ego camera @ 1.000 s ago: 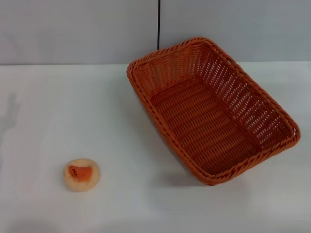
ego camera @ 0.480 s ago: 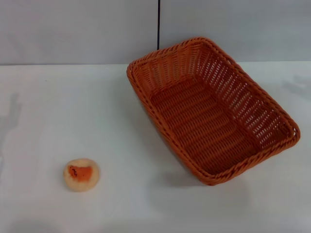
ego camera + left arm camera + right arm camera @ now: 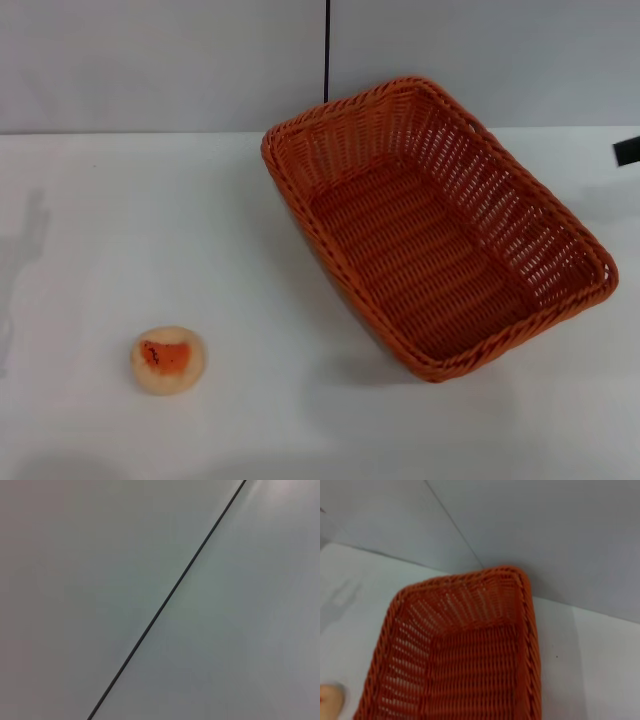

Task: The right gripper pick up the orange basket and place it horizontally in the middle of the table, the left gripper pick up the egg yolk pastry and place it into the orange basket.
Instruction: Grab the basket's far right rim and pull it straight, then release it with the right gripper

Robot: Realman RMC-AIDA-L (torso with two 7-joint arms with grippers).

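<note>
**Ana:** Where does the large rectangular orange-brown woven basket (image 3: 430, 230) sit?

**Ben:** On the plain white counter (image 3: 150, 220), right of centre and turned at an angle, one short end near the light grey wall (image 3: 150, 60). It is empty. The small round cream pastry with an orange-red patch on top (image 3: 167, 360) lies well apart from it, near the front on the robot's left.

**Ana:** And the two tools?

**Ben:** Only a dark sliver of the right tool (image 3: 628, 151) shows at the right edge of the head view, beyond the basket's far long side; whether its fingers are spread or pressed together cannot be told. The left tool is out of sight (its wrist camera shows only grey wall with a thin dark seam (image 3: 167, 597)).

**Ana:** How would the basket likely handle?

**Ben:** It looks light and fairly stiff, with open slatted sides. The braided rim (image 3: 532, 645) seems the surest hold, pinched across the nearest long side. The pastry looks soft and crushable, so it would probably want a gentle squeeze around its middle.
</note>
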